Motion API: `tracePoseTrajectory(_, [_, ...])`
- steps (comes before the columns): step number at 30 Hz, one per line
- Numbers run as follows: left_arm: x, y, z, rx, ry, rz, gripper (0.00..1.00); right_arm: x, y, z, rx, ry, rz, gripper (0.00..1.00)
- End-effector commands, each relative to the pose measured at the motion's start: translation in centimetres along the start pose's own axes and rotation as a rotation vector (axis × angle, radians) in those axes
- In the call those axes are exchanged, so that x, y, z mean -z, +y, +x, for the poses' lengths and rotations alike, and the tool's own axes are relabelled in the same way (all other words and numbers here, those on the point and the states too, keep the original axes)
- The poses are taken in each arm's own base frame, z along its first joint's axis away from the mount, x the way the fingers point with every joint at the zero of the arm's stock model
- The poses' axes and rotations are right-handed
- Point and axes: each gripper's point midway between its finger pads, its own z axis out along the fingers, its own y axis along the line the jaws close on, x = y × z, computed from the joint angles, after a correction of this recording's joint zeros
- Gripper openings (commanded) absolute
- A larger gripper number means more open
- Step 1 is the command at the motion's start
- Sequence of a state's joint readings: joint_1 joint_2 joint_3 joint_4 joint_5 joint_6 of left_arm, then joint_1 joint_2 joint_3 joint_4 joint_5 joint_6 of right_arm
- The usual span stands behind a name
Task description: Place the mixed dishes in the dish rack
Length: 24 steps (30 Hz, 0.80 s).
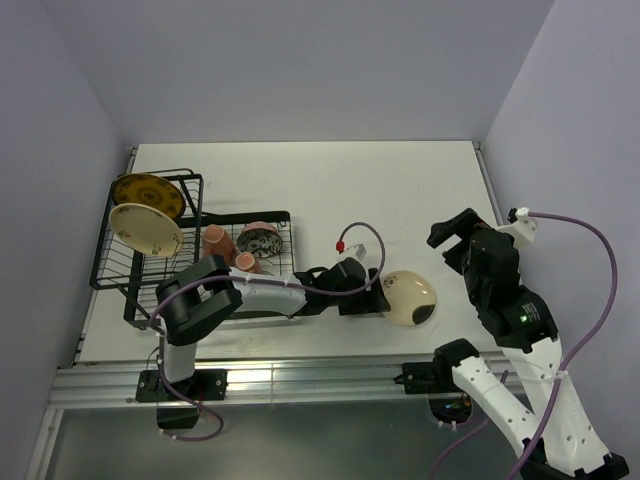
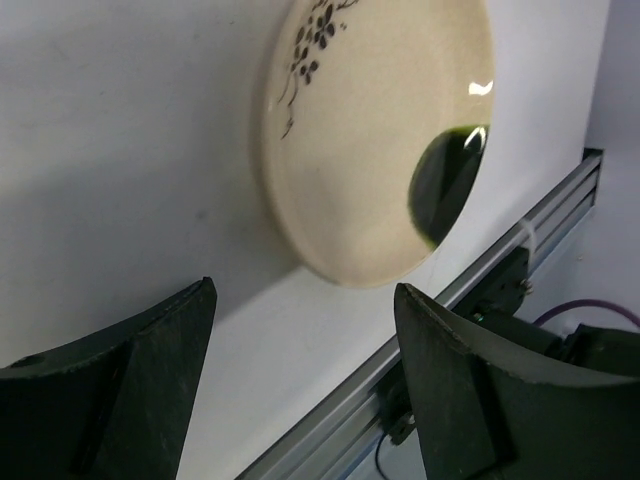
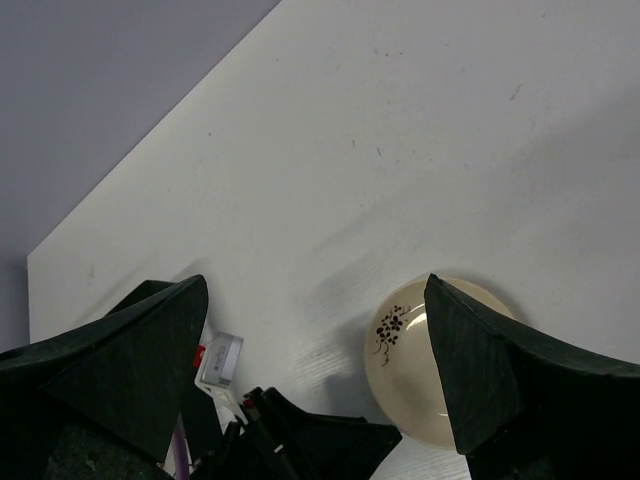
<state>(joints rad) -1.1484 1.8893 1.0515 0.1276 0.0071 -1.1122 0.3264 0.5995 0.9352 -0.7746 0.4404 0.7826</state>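
The plate (image 1: 410, 297) is located on the counter (image 1: 300, 180), near its front edge. The left gripper (image 1: 378, 297) is positioned beside it, jaws apart. The rim should be straddled squarely before closure.

surface: white table (image 1: 330, 185) | on it: black wire dish rack (image 1: 240, 214), left; cream plate (image 1: 400, 292), near right
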Motion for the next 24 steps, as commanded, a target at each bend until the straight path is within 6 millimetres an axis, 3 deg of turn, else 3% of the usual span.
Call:
tracePoseTrajectory(1, [-1.2,-2.4,-0.5,0.055,-0.016,0.078,0.77,0.4,-0.7,-0.8,0.021,-0.038,0.012,0.96])
tracePoseTrajectory(7, [-2.8,-1.9,0.0,0.127,-0.016,0.100,0.72,1.4,-1.0,-1.8,0.016,-0.084,-0.004,0.96])
tracePoseTrajectory(10, [-3.4,-0.3,0.7,0.169,-0.016,0.083,0.63,1.8,-1.1,-2.0,0.014,-0.089,-0.009,0.95])
tracePoseTrajectory(14, [-4.0,0.8,1.2,0.211,-0.021,0.087,0.56,1.7,-1.0,-1.4,0.010,-0.066,-0.019,0.95])
tracePoseTrajectory(17, [-4.3,1.5,1.3,0.241,-0.034,0.095,0.45,1.6,-0.9,-0.9,0.006,-0.048,-0.027,0.95])
tracePoseTrajectory(22, [-4.3,3.2,2.0,0.287,-0.030,0.079,0.44,1.8,-1.1,-1.0,0.010,-0.059,-0.025,0.95])
tracePoseTrajectory(24, [-4.5,3.8,1.2,0.304,-0.074,0.067,0.38,1.8,-1.2,-1.0,0.013,-0.058,-0.022,0.95])
